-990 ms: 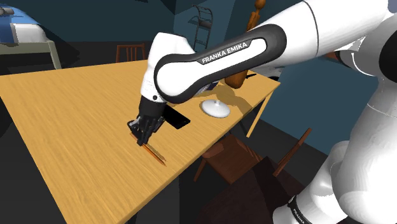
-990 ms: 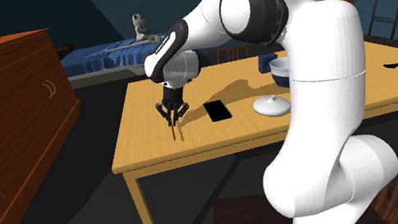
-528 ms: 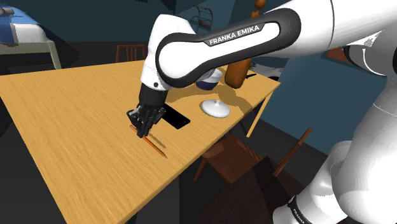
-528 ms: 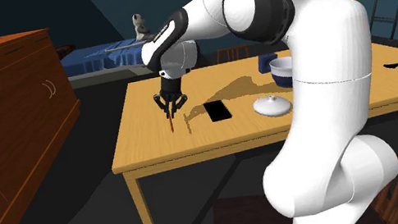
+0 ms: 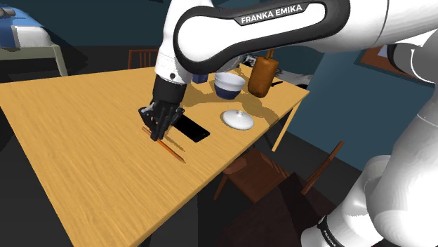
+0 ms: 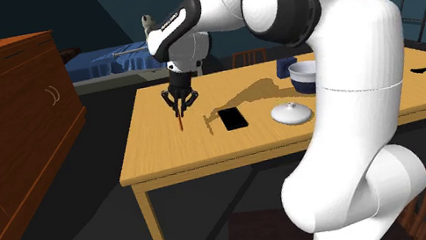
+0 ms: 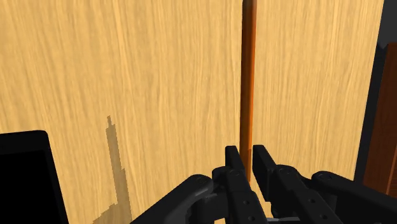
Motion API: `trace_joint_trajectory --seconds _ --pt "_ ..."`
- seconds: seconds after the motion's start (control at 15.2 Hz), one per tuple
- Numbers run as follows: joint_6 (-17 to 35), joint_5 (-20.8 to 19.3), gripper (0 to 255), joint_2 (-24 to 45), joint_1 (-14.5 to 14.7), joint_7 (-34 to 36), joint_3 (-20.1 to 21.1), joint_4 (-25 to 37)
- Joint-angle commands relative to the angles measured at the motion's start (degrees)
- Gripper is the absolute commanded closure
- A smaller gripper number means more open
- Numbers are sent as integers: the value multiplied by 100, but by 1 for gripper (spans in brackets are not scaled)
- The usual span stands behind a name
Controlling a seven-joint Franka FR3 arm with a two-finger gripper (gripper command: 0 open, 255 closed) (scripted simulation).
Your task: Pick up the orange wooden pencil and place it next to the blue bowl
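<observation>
Orange pencil (image 7: 247,76): the wrist view has it running straight out from between the two black fingers (image 7: 232,167), which stand narrow and clasp it partway along. Its shadow falls on the table (image 5: 70,140) well to the side of the shaft, so the shaft is off the wood.

The second exterior view gives what the wrist view cannot. The pencil is held roughly level in the gripper (image 6: 178,110) over the table's part nearest the dresser (image 6: 0,132).

In the shoulder view the pencil slants out below the gripper toward the table's near edge.

Black flat slab (image 5: 191,130): lies on the table just beside the gripper, on the bowl's side. A corner of it appears in the wrist view too.

White domed dish (image 5: 237,119): past the slab, near the table edge.

Blue bowl (image 5: 228,85): dark blue below and pale at the rim, well apart from the pencil. A brown wooden thing (image 5: 261,76) is just beside it, seen from the shoulder.

A bed with a blue cover (image 6: 112,62) lies behind the table in the second exterior view.
</observation>
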Motion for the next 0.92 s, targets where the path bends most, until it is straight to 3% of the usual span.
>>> trace_joint_trajectory --seconds 0.0,0.86 --pt "-150 9 255 -63 -15 2 -7 85" --pt "-1099 -11 255 -246 -40 152 -21 868"
